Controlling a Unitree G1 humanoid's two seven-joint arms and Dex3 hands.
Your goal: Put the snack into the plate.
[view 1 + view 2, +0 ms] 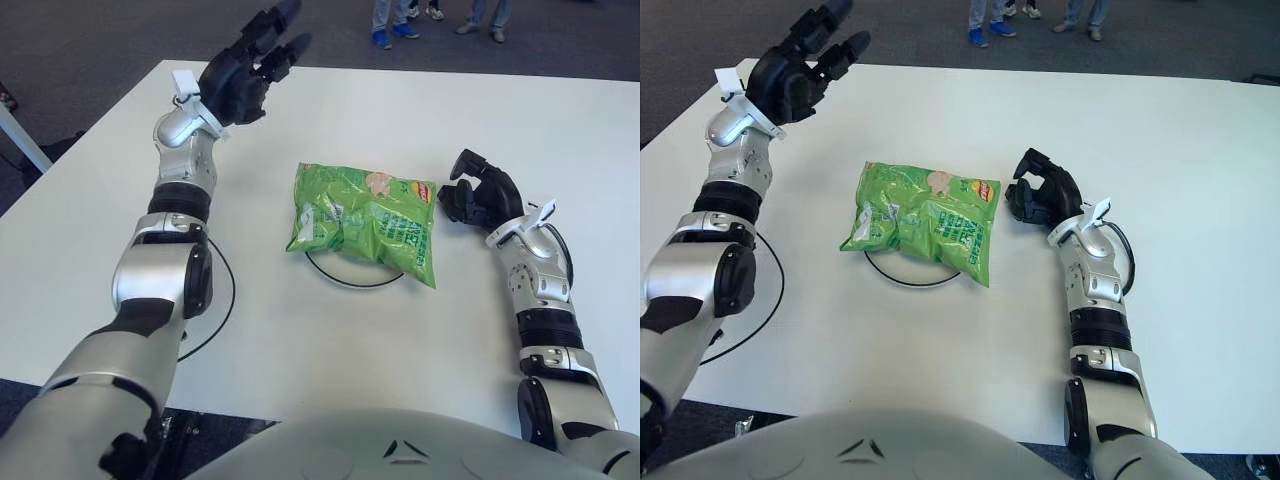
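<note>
From the left eye view, the crinkled green foil snack bag point(366, 221) lies flat on the white table point(300, 330), covering most of a white plate point(345, 275) whose dark rim peeks out along the near edge. The black three-fingered left hand point(243, 70) is raised high over the table's far left corner, fingers spread and holding nothing, well apart from the bag. The black right hand point(478, 191) sits just beside the bag's right end, fingers curled in but grasping nothing. From the right eye view the same layout shows: bag point(925, 220) draped over the plate, its right corner hanging past the rim toward the right hand point(1042, 191). To my eye the job looks done; the risk is that curled right hand nudging the overhanging corner and dragging the bag off the plate.
</note>
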